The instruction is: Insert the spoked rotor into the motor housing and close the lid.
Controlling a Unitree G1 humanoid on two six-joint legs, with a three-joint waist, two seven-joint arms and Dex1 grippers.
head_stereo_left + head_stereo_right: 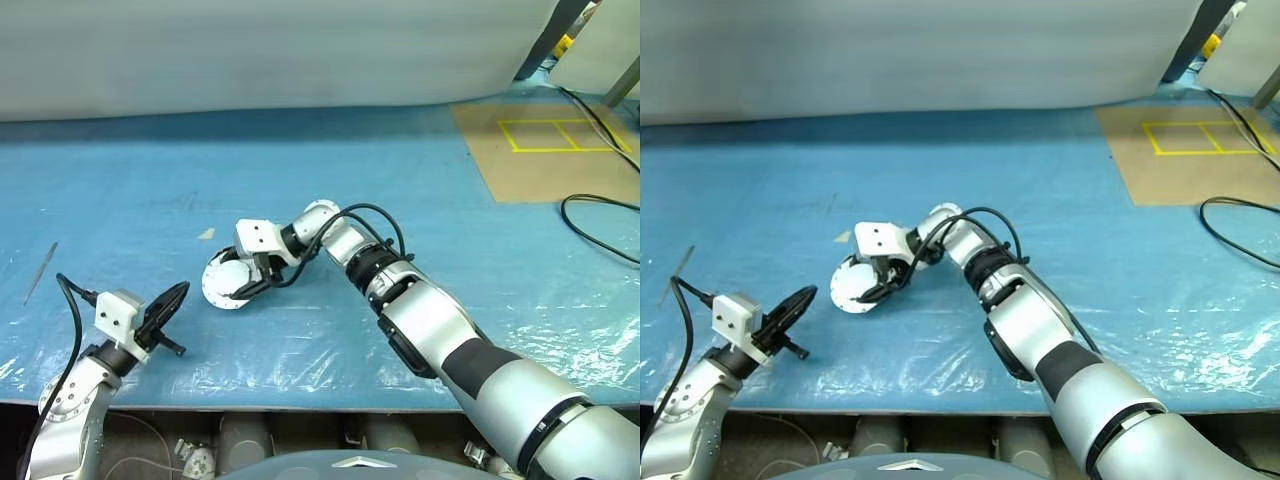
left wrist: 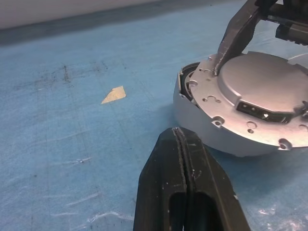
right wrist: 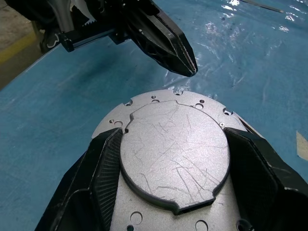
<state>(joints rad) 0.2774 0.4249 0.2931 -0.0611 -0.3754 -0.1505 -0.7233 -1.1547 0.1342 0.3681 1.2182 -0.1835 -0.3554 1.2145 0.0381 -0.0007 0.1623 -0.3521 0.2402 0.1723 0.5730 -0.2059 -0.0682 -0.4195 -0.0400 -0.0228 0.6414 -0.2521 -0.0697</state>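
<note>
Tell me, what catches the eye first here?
Mid-table on the blue sheet, the right gripper clamps a round silver lid tilted over the motor housing, its fingers on opposite edges. Near the table's front left edge, the left gripper hangs shut and empty, pointing at it.

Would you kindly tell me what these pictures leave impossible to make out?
- Rotor: whether it sits inside the housing; the lid covers the opening in every view.
- Lid seating: left wrist view shows a dark gap at one edge; a small part of the far side is hidden by the right pincer.
- Head views: lid details too small.
</note>
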